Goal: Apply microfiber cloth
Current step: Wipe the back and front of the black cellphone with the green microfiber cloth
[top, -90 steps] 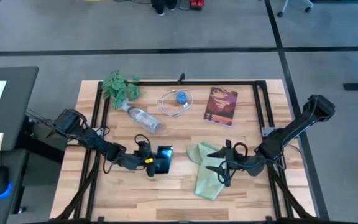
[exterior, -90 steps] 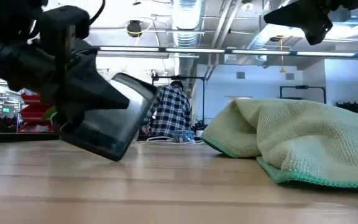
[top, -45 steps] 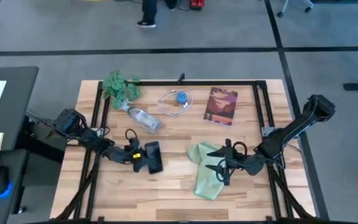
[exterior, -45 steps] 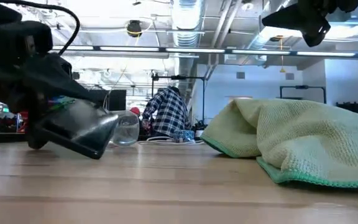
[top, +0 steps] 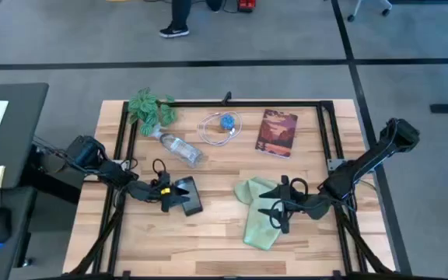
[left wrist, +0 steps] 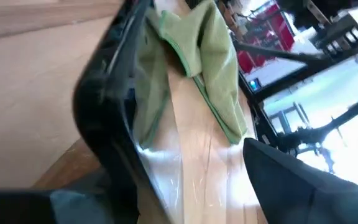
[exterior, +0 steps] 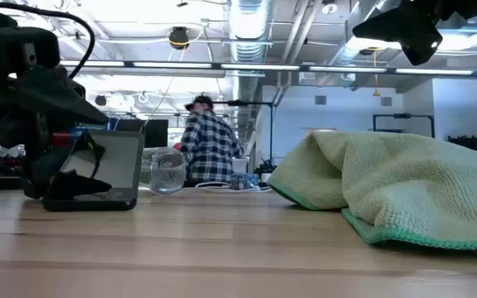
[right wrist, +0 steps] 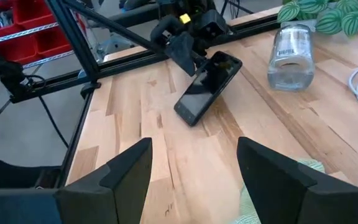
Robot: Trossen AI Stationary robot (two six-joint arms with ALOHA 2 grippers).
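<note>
The left pincer (top: 168, 196) was clamped on the black phone (top: 187, 195), propping it screen-out toward the microfiber cloth (top: 258, 213). The right pincer (top: 274, 211) hovered apart over the cloth, seemingly poised to lift it for wiping.

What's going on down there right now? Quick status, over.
Left pincer shut on black phone, tilted on table. Right pincer open above microfiber cloth, crumpled, ungrasped. Nothing between phone and cloth.

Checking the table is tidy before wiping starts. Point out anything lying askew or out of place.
The pale mint-green microfiber cloth lies crumpled in a heap, not spread flat, under the open right claw. The clear plastic bottle lies tipped on its side. The left claw holds the black phone tilted on the wooden table.
</note>
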